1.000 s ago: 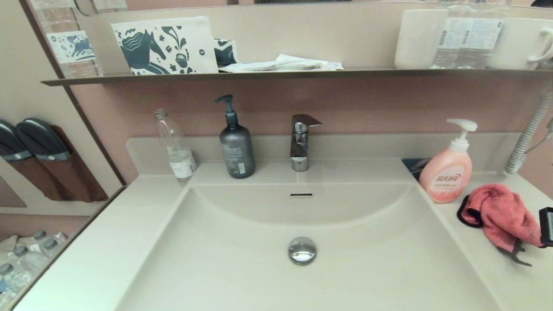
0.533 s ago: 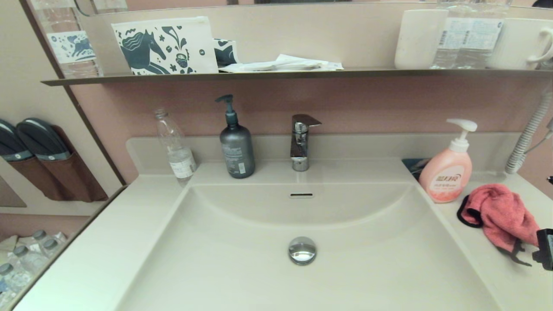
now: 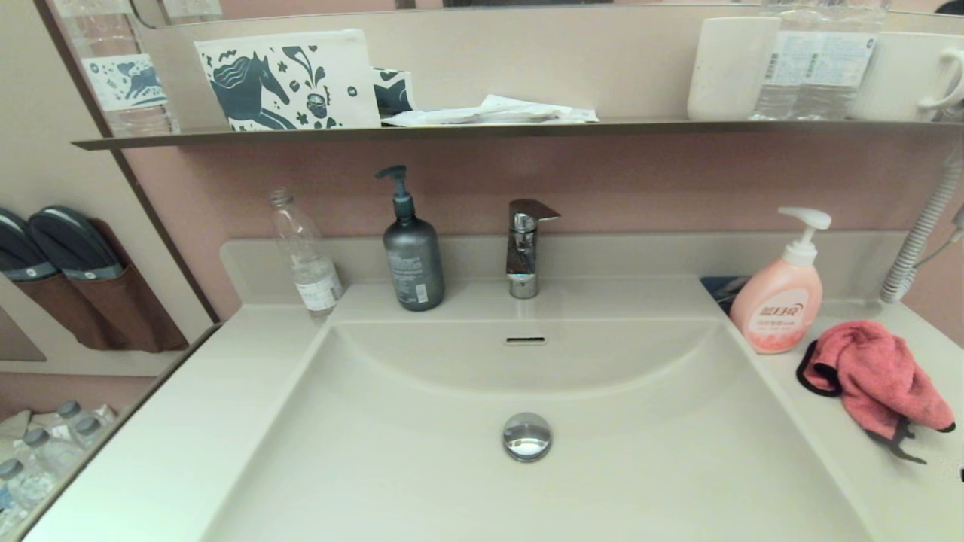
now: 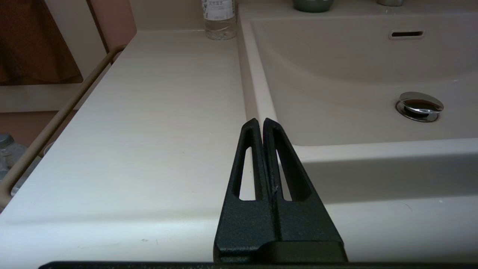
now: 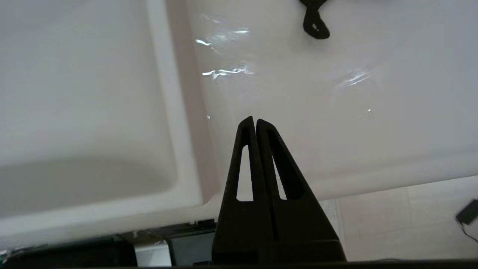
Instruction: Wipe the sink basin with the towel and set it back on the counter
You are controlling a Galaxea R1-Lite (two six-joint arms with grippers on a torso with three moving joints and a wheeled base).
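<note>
The towel (image 3: 874, 374) is soft fluffy cloth, the sink basin (image 3: 422, 452) is smooth and shiny, and the drain plug (image 3: 527, 436) is shiny metal.

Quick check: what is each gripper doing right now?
Left gripper: shut, holding nothing.
Right gripper: shut, empty; the towel lies on the counter.

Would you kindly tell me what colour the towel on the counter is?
Coral pink with black edging; the towel shows best in the head view.
</note>
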